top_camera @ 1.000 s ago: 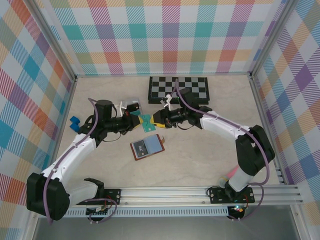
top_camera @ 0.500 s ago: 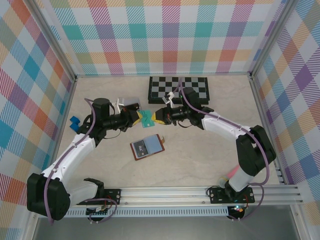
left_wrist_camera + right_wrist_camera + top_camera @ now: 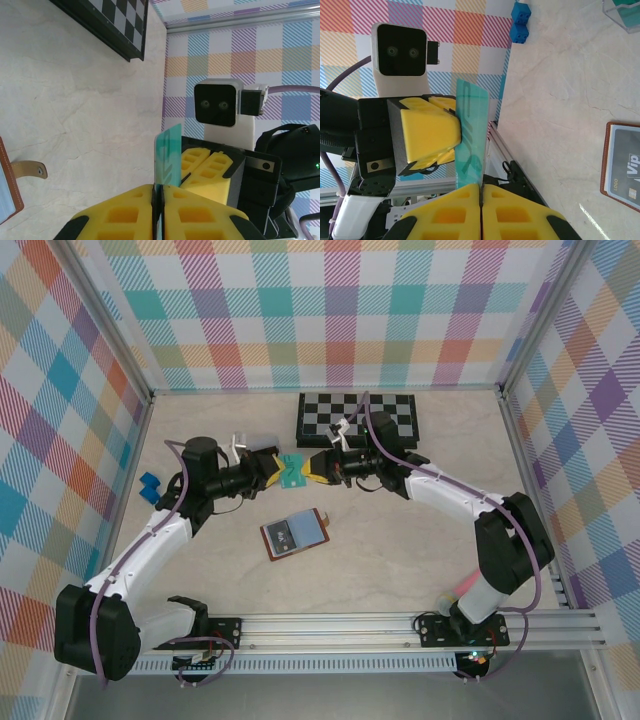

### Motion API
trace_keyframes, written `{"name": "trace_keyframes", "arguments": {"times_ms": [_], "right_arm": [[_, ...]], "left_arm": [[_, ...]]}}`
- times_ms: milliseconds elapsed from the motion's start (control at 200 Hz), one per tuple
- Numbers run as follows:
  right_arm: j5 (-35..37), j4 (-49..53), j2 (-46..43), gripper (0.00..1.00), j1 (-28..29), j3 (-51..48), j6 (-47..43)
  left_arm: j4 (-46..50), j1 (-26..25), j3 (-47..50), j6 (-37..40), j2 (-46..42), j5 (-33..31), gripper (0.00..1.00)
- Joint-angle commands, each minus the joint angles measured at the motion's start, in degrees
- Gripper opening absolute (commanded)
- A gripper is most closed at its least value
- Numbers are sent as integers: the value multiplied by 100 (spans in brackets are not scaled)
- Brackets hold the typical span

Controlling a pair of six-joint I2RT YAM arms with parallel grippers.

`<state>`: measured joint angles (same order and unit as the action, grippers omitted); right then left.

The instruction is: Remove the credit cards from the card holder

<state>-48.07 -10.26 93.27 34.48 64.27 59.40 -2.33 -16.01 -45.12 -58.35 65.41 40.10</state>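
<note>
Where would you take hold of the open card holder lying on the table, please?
Probably the small clasp tab, approached from above on that side. The card holder lies flat and open, so its edges hug the table, while the tab juts past the edge.

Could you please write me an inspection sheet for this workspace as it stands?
Surface: beige table, mostly bare.
Job's things: card holder lying open, grey card inside; teal card held off the table.
Clutter: chessboard, blue block, clear tray.
Grippers: left gripper and right gripper both shut on the teal card.
Cables: purple cables along both arms.
Surroundings: plaid walls, metal rail.
</note>
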Motion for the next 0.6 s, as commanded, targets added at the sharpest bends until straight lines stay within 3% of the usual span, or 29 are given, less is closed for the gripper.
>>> {"name": "trace_keyframes", "arguments": {"times_ms": [0, 250, 440, 600], "right_arm": [[-299, -221, 19, 8, 155, 64, 20], [-322, -176, 72, 8, 156, 134, 24], [-210, 289, 52, 11, 156, 238, -250], [398, 1527, -149, 26, 158, 438, -1094]], "left_arm": [[-475, -77, 69, -118, 21, 433, 11], [-550, -88, 80, -126, 35, 522, 12], [-231, -87, 8, 142, 28, 436, 0], [923, -89, -318, 960, -76, -34, 0]]}}
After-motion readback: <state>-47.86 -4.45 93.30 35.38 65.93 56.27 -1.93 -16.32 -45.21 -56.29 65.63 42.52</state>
